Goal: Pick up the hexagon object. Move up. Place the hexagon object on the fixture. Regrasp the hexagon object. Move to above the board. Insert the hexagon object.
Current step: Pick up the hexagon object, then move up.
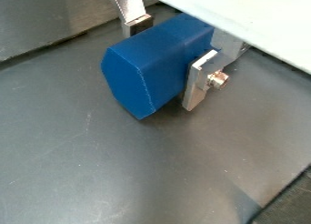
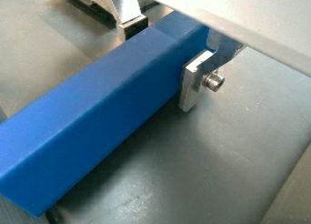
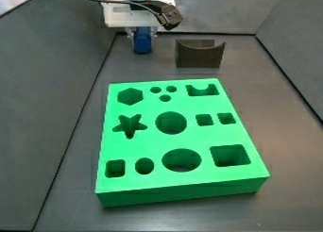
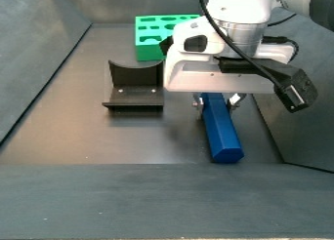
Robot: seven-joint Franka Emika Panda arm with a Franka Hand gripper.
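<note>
Blue matte hexagonal prism (image 2: 97,127) lying on dark worktop, beside dark notched fixture (image 4: 132,86) | silver two-finger tool (image 2: 165,50) closed around prism's end | risk: off-centre grip may tilt prism on lifting.

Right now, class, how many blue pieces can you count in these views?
1. The hexagon object is held between the fingers of the hand, beside the fixture. None shows in the board; the arm might hide others.
</note>
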